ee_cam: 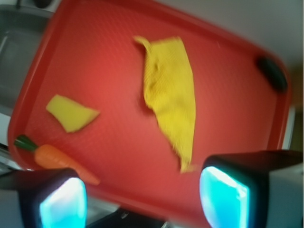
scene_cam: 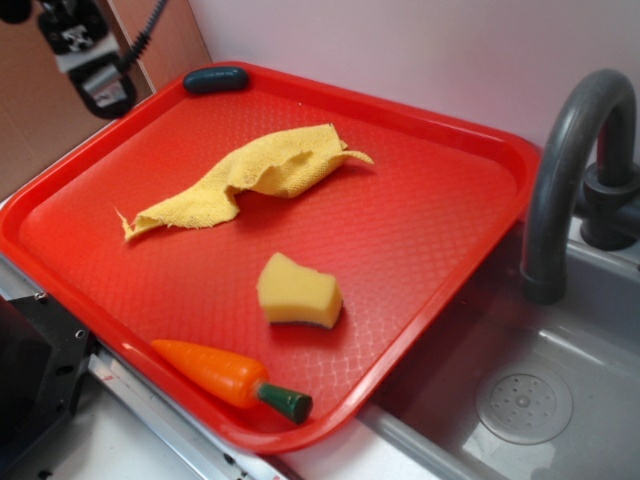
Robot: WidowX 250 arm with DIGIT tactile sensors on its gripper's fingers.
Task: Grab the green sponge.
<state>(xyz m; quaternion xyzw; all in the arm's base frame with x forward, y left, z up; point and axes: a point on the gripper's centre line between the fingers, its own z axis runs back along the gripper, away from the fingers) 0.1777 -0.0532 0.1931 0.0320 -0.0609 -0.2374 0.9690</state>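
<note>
The gripper point(ee_cam: 142, 194) hangs high with jaws spread and empty, since the green sponge point(scene_cam: 298, 292) lies well ahead on the red tray point(scene_cam: 440, 200), beyond the yellow cloth point(scene_cam: 250, 175)

I am looking at a pale pinkish wall point(scene_cam: 400, 50) running behind the scene, with a brown panel point(scene_cam: 30, 110) meeting it at left. A grey sink point(scene_cam: 520, 400) with a dark curved faucet point(scene_cam: 560, 170) is sitting at right under soft, even light.
</note>
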